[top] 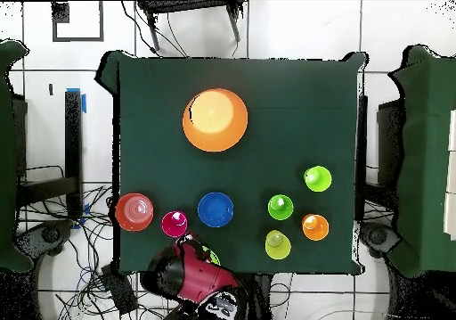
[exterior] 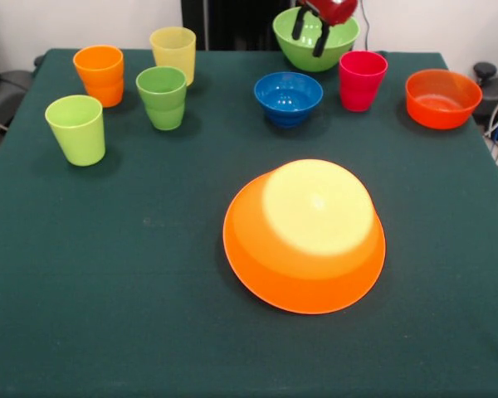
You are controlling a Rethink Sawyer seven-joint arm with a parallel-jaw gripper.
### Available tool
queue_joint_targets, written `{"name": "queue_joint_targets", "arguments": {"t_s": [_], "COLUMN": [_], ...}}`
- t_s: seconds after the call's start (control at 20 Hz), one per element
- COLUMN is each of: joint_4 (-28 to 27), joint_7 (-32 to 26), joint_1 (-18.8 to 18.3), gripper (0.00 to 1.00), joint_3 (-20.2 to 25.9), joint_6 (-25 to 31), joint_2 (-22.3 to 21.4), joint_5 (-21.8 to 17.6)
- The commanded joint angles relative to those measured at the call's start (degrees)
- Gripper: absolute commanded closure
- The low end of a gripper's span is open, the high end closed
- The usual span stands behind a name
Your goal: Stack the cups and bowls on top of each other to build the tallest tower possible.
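Gripper: you see the gripper at the far edge of the table, its two black fingers spread apart and empty, hanging over the light green bowl; from overhead the red arm covers most of that bowl.

Big bowl: the large orange bowl lies upside down near the middle of the green cloth table, its base lit pale yellow, alone and well apart from everything else. Overhead it shows as the widest piece.

Small bowls: the blue bowl stands upright in the far row; the red-orange bowl stands upright at the far right of the front view.

Pink cup: the red-pink cup stands upright between the blue bowl and the red-orange bowl, just beside the light green bowl.

Cup group: at the front view's far left you have four upright cups close together: the orange cup, the pale yellow cup, the green cup and the lime green cup.

Tower: nothing is stacked; every piece sits singly on the cloth.
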Motion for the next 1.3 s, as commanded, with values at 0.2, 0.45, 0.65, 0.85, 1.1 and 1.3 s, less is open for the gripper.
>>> {"name": "queue_joint_targets", "arguments": {"t_s": [0.2, 0.45, 0.65, 0.85, 1.1, 1.3], "joint_4": [0.7, 1.4, 2.4, 3.8, 4.6, 4.7], "joint_7": [12.9, 14.1, 15.5, 16.4, 17.9, 19.0], "joint_1": [-0.9, -2.5, -1.4, -1.4, -1.6, -1.2], "gripper": [0.0, 0.0, 0.0, 0.0, 0.0, 0.0], "joint_3": [3.9, 4.9, 5.4, 6.5, 8.6, 9.4], "joint_6": [-1.2, -5.1, -6.0, -7.0, -7.9, -7.7], "joint_2": [2.6, 4.6, 5.4, 5.6, 5.9, 6.0], "joint_5": [3.2, 2.1, 2.9, 3.1, 3.6, 4.4]}}
